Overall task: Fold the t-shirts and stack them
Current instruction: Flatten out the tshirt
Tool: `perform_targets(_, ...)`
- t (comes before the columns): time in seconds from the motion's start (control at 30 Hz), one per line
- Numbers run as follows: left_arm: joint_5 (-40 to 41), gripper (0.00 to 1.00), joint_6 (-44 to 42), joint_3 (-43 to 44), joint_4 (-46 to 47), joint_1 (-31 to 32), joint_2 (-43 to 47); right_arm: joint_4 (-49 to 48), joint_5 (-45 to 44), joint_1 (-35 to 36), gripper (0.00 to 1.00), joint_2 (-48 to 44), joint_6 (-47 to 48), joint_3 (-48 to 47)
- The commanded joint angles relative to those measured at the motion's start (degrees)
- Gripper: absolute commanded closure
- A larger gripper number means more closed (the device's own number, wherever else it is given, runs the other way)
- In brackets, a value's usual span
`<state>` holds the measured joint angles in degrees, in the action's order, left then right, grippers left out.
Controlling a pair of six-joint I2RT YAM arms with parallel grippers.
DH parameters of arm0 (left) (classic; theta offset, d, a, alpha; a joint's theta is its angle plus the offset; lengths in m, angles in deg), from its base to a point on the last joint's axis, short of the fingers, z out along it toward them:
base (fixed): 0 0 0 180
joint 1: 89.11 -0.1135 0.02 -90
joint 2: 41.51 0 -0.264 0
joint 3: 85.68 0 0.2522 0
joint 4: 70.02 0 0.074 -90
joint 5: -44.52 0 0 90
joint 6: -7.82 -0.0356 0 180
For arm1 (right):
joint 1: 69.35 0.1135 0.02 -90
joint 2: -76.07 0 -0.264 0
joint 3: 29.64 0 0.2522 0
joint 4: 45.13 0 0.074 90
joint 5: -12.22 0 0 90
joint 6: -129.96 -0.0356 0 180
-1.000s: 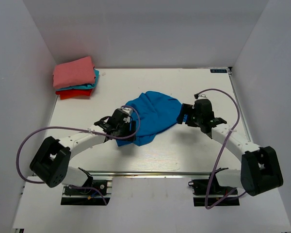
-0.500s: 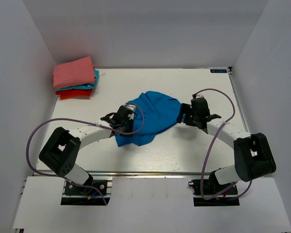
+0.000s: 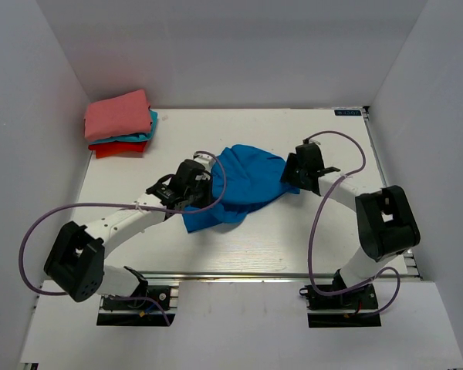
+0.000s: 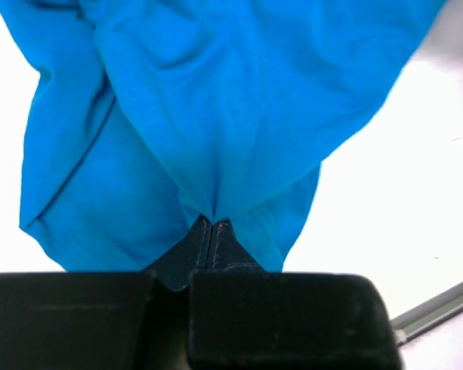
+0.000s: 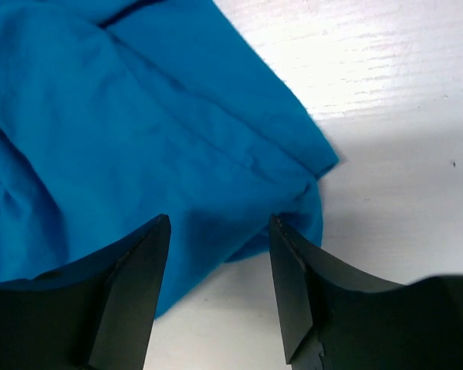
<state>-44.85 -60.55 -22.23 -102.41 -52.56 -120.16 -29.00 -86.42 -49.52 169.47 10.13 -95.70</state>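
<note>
Pinching blue t-shirt [image 4: 216,116], left jaws; right jaws wide apart; table label [image 3: 349,112] unreadable.

the left arm [image 3: 119,222] and right arm [image 3: 339,200] angled inward toward the middle. the left gripper [image 4: 213,225] was pinched closed; the right gripper [image 5: 219,225] held its 2 fingers [image 5: 131,293] apart.
</note>
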Motion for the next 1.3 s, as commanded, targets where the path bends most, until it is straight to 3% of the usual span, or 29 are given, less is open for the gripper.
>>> perform_targets(0.0, -1.2, 1.00, -0.9, 1.0, 1.2, 0.2, 3.3, -0.3, -2.2, -0.2, 0.40, 1.7, -2.8, -3.0)
perform_targets(0.07, -1.7, 1.00, -0.9, 1.0, 1.2, 0.2, 3.9, -0.2, -1.8, -0.3, 0.45, 2.2, -3.7, -2.9)
perform_targets(0.3, -1.7, 1.00, -0.9, 1.0, 1.2, 0.2, 5.0, 5.1, -4.3, -0.1, 0.41, 2.0, -5.4, -3.4)
perform_targets(0.57, -1.7, 1.00, -0.9, 1.0, 1.2, 0.2, 6.7, 3.6, -1.2, -0.1, 0.45, 3.7, -4.9, -3.7)
perform_targets(0.63, -2.2, 1.00, -0.9, 1.0, 1.8, 0.2, 6.7, 2.1, -0.1, -0.1, 0.59, 4.3, -4.5, -3.9)
perform_targets(0.67, -2.2, 1.00, -0.9, 1.0, 1.8, 0.2, 6.7, 1.8, 0.6, -0.1, 0.80, 4.5, -4.0, -4.0)
perform_targets(0.7, -2.2, 1.00, -0.9, 1.0, 1.8, 0.2, 6.7, 1.0, 2.2, 0.1, 0.94, 4.5, -3.8, -4.0)
perform_targets(0.73, -2.2, 1.00, -0.9, 1.0, 1.2, 0.2, 6.7, 0.4, 2.5, 0.1, 1.00, 4.4, -3.7, -4.2)
perform_targets(0.87, -1.6, 1.00, -0.9, 2.2, 1.2, 0.2, 7.3, 0.2, 2.8, 0.1, 1.00, 2.1, -2.8, -5.6)
perform_targets(1.07, 11.0, 1.00, -1.9, 8.3, -3.7, 0.2, 10.8, 2.4, 3.8, 0.0, 1.00, -4.5, 2.0, -10.1)
perform_targets(1.27, 15.5, 1.00, -3.1, 15.2, -4.8, 0.2, 13.2, 2.8, 3.2, -0.1, 1.00, -13.7, 7.4, -13.7)
